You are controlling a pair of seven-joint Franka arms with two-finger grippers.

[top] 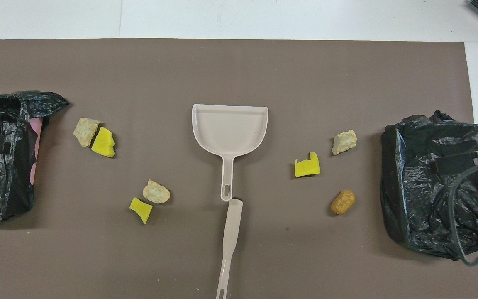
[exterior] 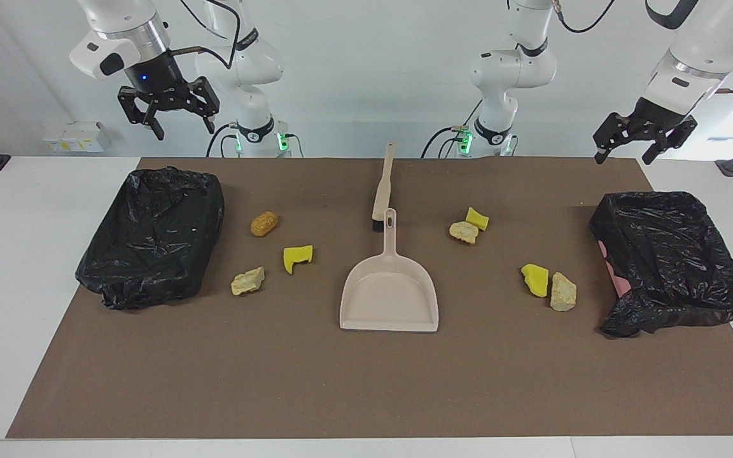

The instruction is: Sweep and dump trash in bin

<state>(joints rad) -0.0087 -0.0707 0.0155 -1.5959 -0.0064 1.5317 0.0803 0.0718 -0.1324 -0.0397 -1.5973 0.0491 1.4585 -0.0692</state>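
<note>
Facing view | trash [exterior: 264, 223]: yellow, beige, brown lumps | left end effector [exterior: 644, 147], right end effector [exterior: 169, 118]: spread

I'm seeing a beige dustpan [exterior: 389, 294] and matching brush [exterior: 383, 187] lying on a brown mat [exterior: 366, 381] over the white tabletop [exterior: 16, 254], bright yellow sponge chunks [exterior: 297, 257], pale rock-like lumps [exterior: 247, 280], one brown peanut-shaped lump [exterior: 264, 223], and glossy black bin bags [exterior: 153, 235], one showing pink.

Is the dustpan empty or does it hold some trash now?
Empty. The dustpan shows only bare pan; every scrap lies on the mat.
</note>
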